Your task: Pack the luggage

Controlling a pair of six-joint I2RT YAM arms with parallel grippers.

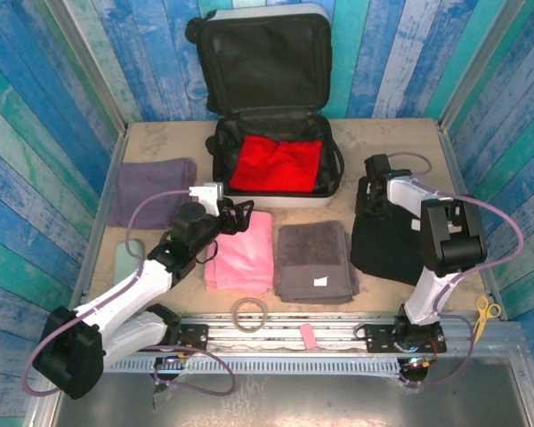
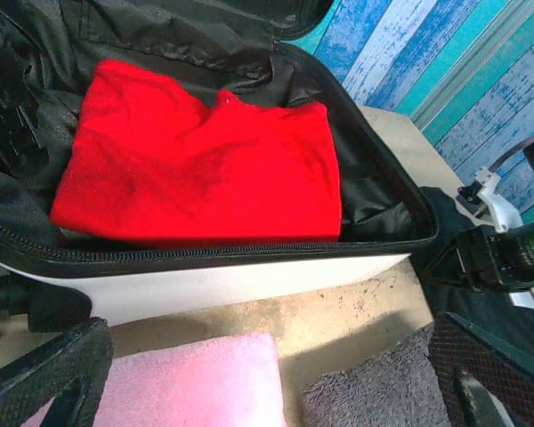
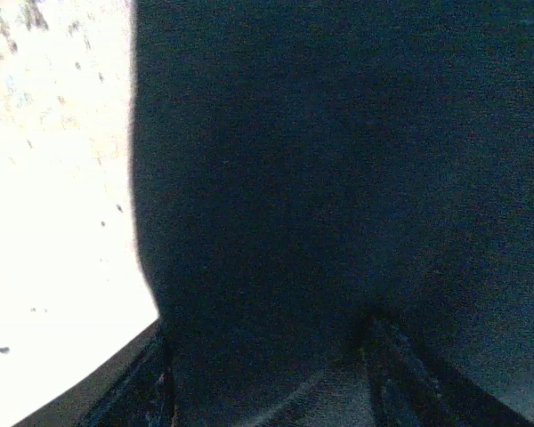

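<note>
- since the luggage sits at the far middle of the table with its lid leaned on the back wall, the base is wide open for loading — a red cloth already lies flat in it.
- left gripper hangs over the pink towel, just beside the luggage's front wall, jaws spread wide and holding nothing. my guess is it's lined up to take the pink one next.
- right gripper is pushed down into the black cloth on the right, apart from the luggage. its fingers are buried in dark fabric, so i can't tell if it has pinched it yet.
- grey towel lies between pink and black — all folded flat, easy to reach i'd say.
</note>
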